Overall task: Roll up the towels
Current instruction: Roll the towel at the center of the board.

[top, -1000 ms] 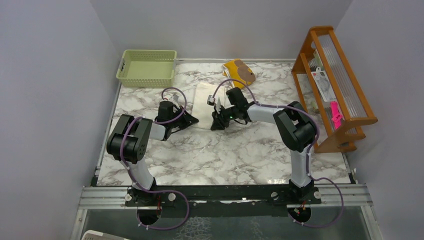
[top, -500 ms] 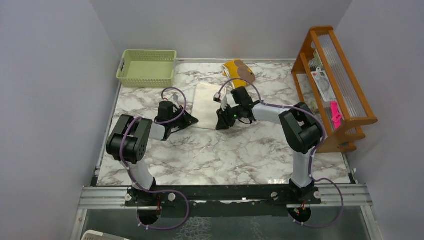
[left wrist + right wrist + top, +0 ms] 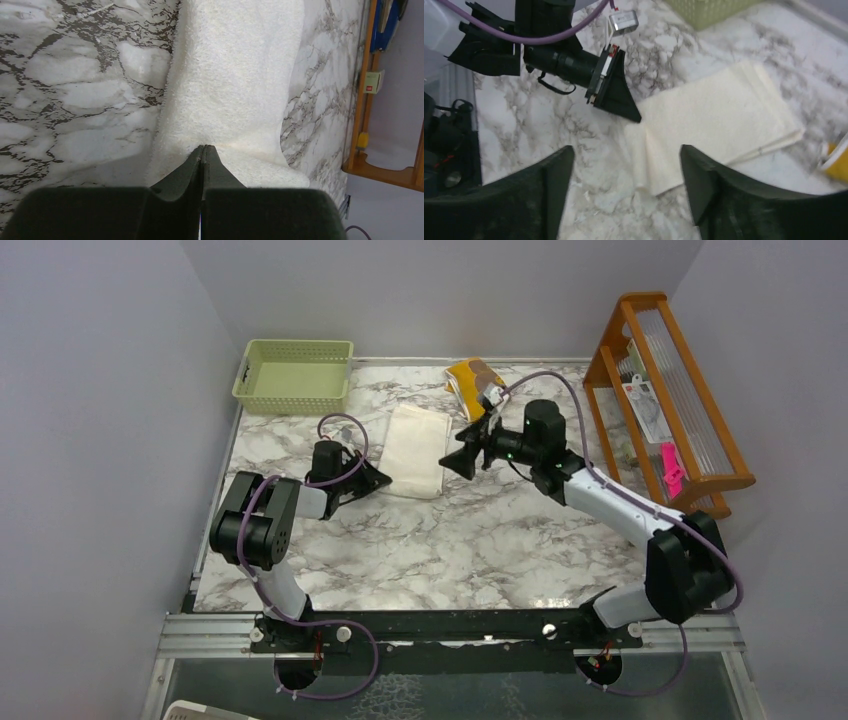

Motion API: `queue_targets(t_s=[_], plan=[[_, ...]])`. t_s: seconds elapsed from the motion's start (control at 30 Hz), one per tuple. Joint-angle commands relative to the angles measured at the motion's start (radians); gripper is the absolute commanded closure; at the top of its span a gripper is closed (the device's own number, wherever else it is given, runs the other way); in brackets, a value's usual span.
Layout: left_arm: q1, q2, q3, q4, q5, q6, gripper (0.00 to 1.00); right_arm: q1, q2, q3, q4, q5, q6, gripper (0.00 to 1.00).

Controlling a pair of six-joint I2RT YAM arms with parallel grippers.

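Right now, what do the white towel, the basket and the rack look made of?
The white towel: cotton-like terry, matte, fuzzy looped pile. The basket: probably moulded plastic, pale green, slotted walls. The rack: likely varnished wood, orange-brown with slight sheen.

No legible text anywhere, white card [image 3: 645,406] in wooden rack [image 3: 640,302] bears red and dark print too small to read, small tag [image 3: 371,83] on rack post shows red mark, unreadable

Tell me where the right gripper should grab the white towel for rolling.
Likely the near right corner of the white towel, from the right: it lies flat, the left gripper pinches the near left corner, and the open right gripper hovers on that side.
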Motion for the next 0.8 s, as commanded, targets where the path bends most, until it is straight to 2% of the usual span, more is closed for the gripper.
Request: queue_targets(t_s=[0.0,0.07,0.1,0.17,0.23,0.37,0.77], plan=[[0.013,0.013,-0.003,-0.153,-0.093,0.056,1.00,0.067,0.167,0.175,0.008,-0.194,-0.020,0.34],[0.013,0.012,-0.003,-0.153,-0.091,0.054,1.00,0.216,0.207,0.207,-0.116,0.054,-0.257,0.39],[0.013,0.012,-0.003,-0.153,-0.089,0.052,1.00,0.302,0.220,0.184,-0.104,0.201,-0.363,0.41],[0.013,0.009,-0.003,-0.152,-0.089,0.052,1.00,0.400,0.260,0.148,-0.070,0.337,-0.487,0.51],[0.013,0.006,-0.003,-0.152,-0.087,0.052,1.00,0.424,0.297,0.138,-0.063,0.333,-0.517,0.56],[0.013,0.004,-0.003,-0.154,-0.081,0.052,1.00,0.433,0.347,0.135,-0.041,0.322,-0.524,0.56],[0.014,0.010,-0.003,-0.154,-0.067,0.053,1.00,0.431,0.486,0.199,-0.046,0.496,-0.617,0.55]])
